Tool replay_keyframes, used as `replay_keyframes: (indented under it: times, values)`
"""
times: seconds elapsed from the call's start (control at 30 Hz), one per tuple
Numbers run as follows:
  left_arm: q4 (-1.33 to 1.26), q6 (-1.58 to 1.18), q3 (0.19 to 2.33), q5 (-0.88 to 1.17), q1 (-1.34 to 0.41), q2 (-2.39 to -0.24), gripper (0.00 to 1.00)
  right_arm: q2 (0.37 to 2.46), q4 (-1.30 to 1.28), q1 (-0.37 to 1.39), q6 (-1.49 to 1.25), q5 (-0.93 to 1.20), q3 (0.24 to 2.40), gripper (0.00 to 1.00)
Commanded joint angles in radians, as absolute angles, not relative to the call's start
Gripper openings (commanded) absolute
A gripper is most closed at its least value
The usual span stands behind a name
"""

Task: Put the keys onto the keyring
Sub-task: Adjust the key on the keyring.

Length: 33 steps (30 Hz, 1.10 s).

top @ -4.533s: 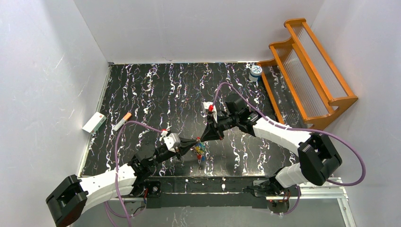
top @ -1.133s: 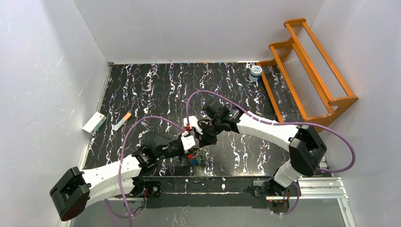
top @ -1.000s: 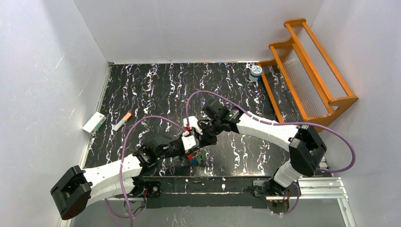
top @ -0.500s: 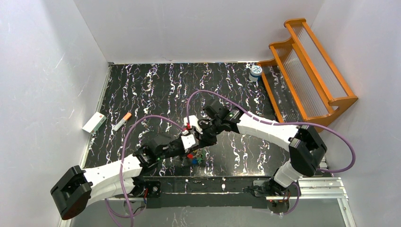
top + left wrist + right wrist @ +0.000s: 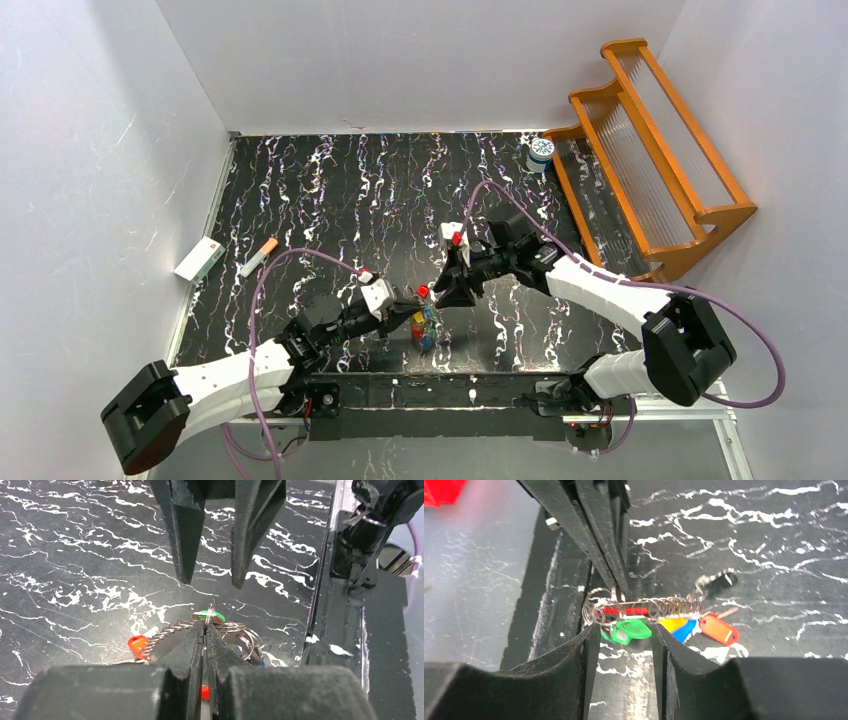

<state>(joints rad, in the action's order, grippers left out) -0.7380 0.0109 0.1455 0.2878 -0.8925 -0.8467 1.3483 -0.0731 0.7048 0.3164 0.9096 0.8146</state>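
My left gripper (image 5: 205,630) is shut on the thin wire keyring (image 5: 596,611), and the bunch hangs just above the dark marbled table (image 5: 330,190). Several keys are strung on it: a green head (image 5: 631,629), a yellow-and-blue pair (image 5: 679,626) and an orange-red tag (image 5: 719,629). In the top view the left gripper (image 5: 408,303) sits near the front edge with the keys (image 5: 425,325) below its tip. My right gripper (image 5: 624,637) is open, its fingers (image 5: 182,535) standing apart a short way from the bunch, with nothing between them; in the top view it (image 5: 442,293) faces the left one.
An orange-tipped white stick (image 5: 259,257) and a small white box (image 5: 198,258) lie at the table's left edge. A white-and-blue jar (image 5: 541,152) stands at the back right beside a wooden rack (image 5: 650,140). The arms' black base rail (image 5: 430,390) runs along the front.
The right gripper has opened and shifted slightly to the right, still close to the bunch. The left gripper has stayed shut on the ring and shifted slightly right and lower.
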Motion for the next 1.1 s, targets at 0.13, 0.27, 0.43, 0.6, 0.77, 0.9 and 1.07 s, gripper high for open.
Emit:
replay_keyframes:
  times: [0.13,0.27,0.43,0.6,0.77,0.9,1.07]
  values:
    - [-0.941,-0.075,0.110,0.266,-0.894,-0.793,0.00,1.336,0.185,0.700,0.193,1.071,0.775,0.46]
    - [-0.942,-0.082,0.100,0.266,-0.895,-0.773,0.00,1.349,0.183,0.699,0.189,1.051,0.784,0.42]
    - [-0.943,-0.087,0.095,0.263,-0.895,-0.768,0.00,1.379,0.163,0.700,0.196,1.039,0.801,0.31]
    - [-0.948,-0.084,0.095,0.262,-0.894,-0.769,0.00,1.407,0.142,0.701,0.201,1.044,0.807,0.13]
    - [-0.951,-0.084,0.094,0.261,-0.894,-0.767,0.00,1.416,0.128,0.700,0.216,1.039,0.796,0.01]
    - [-0.955,-0.086,0.092,0.259,-0.895,-0.769,0.00,1.432,0.105,0.700,0.228,1.040,0.796,0.01]
    - [-0.957,-0.086,0.089,0.253,-0.895,-0.769,0.00,1.423,0.065,0.700,0.265,1.021,0.802,0.01]
